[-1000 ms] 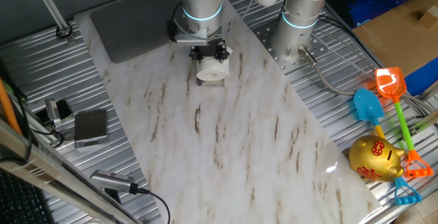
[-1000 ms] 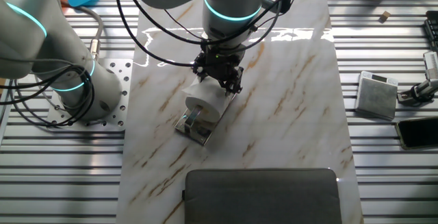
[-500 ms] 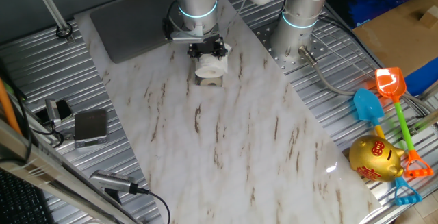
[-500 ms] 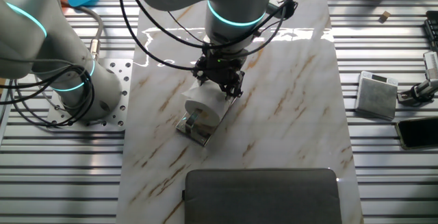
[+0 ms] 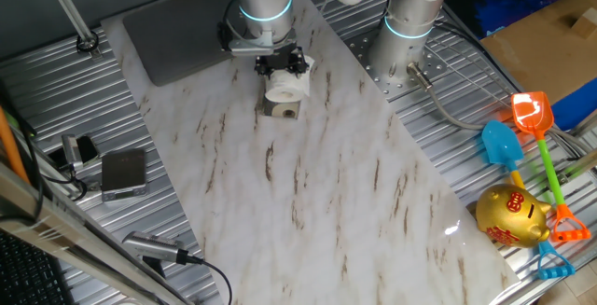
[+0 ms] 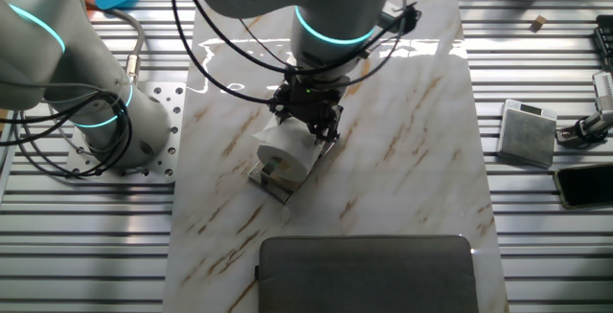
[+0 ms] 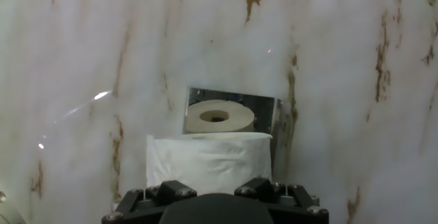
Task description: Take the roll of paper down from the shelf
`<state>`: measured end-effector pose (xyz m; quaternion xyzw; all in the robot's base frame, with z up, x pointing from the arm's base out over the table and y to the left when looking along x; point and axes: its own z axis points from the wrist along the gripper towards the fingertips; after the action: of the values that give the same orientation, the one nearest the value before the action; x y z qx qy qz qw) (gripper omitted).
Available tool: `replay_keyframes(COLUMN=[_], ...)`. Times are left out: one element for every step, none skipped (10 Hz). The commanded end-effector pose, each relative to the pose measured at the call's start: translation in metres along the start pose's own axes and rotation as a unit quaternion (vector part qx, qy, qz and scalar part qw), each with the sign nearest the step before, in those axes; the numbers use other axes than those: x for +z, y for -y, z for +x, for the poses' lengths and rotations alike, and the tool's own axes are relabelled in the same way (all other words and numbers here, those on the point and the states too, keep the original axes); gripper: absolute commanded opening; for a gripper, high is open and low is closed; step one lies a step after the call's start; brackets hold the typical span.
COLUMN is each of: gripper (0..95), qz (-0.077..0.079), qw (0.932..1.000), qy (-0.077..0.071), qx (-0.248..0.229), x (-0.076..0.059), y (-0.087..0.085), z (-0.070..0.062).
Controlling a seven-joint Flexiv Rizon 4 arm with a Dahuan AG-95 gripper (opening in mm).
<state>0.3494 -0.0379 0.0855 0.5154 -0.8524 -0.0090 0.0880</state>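
The white roll of paper (image 5: pixel 287 84) lies on its side with its near end over the shelf (image 5: pixel 281 110), a small dark stand on the marble board. My gripper (image 5: pixel 281 63) comes down on the roll's far end and is shut on it. In the other fixed view the gripper (image 6: pixel 308 122) holds the roll (image 6: pixel 282 146) above the shiny shelf plate (image 6: pixel 270 183). In the hand view the roll (image 7: pixel 209 159) fills the space just ahead of my fingers (image 7: pixel 168 190), and the shelf's flat plate (image 7: pixel 263 107) mirrors the roll's hollow core.
A large flat grey mat (image 5: pixel 182 23) lies behind the roll and shows near the lower edge of the other fixed view (image 6: pixel 369 273). The arm's base (image 5: pixel 410 25) stands to the right. A small grey box (image 5: pixel 123 173) sits off the board; plastic shovels (image 5: pixel 527 114) and a gold piggy bank (image 5: pixel 511 216) lie at right.
My gripper has pulled the roll back toward the grey mat, still over the stand. More of the stand's front now shows.
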Motion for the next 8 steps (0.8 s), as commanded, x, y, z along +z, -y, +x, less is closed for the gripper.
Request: replay_keyframes(gripper=[0.0,0.0,0.0,0.0,57.0,76.0,76.0,95.0], qz=[0.003,0.001,0.001,0.002,0.002,0.001,-0.001,-0.001], qw=[1.0000,1.0000,1.0000,1.0000,1.0000,0.9999,0.9999,0.9999], qy=[0.002,0.004,0.005,0.004,0.007,0.011,0.011,0.012], qx=[0.004,0.006,0.005,0.005,-0.002,-0.007,-0.007,-0.007], x=[0.0010,0.0011,0.0013,0.0024,0.0035,0.0036,0.0035,0.0033], y=[-0.0001,0.0000,0.0000,0.0001,0.0003,0.0003,0.0003,0.0003], z=[0.0034,0.0036,0.0036,0.0035,0.0034,0.0034,0.0035,0.0036])
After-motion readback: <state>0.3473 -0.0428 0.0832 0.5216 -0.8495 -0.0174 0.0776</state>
